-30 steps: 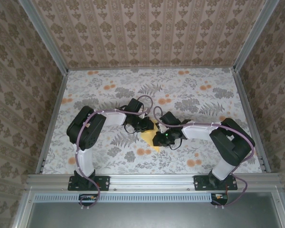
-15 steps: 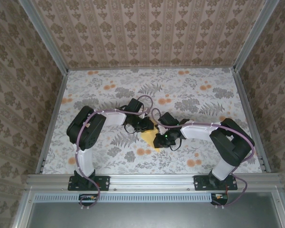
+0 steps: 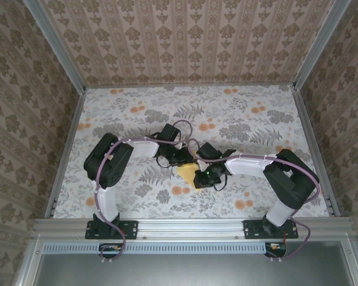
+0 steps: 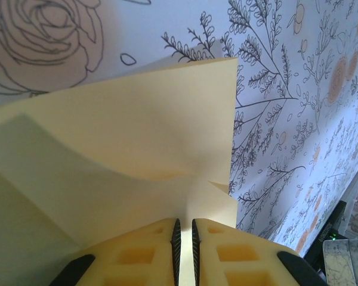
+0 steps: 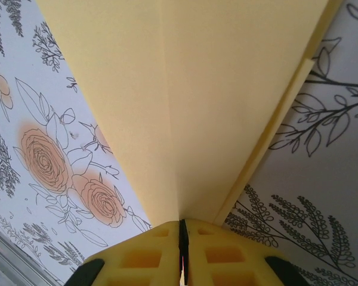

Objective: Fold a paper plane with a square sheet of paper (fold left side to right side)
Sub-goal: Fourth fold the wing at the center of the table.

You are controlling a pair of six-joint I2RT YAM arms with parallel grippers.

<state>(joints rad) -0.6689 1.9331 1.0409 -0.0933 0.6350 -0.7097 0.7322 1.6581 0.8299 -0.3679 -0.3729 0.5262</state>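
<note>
The yellow sheet of paper (image 3: pixel 186 173) lies folded in the middle of the table, between both arms. In the left wrist view the paper (image 4: pixel 137 137) shows overlapping flaps and a raised, curved layer. My left gripper (image 4: pixel 184 221) is slightly open over the paper, with a thin strip of it showing between the pads. The right wrist view has the paper (image 5: pixel 215 89) as a wedge with a centre crease, narrowing toward my right gripper (image 5: pixel 183 221), which is shut tight on that crease. From above, the left gripper (image 3: pixel 184 159) is at the paper's far side and the right gripper (image 3: pixel 199 177) at its right side.
A floral tablecloth (image 3: pixel 238 119) with small orange flower prints (image 3: pixel 180 190) covers the table. Patterned walls stand on three sides. A metal rail (image 3: pixel 191 225) with both arm bases runs along the near edge. Cables loop above both wrists.
My right gripper has moved a little toward the near rail and pinched tighter. Less yellow paper shows from above. The left arm has barely moved.
</note>
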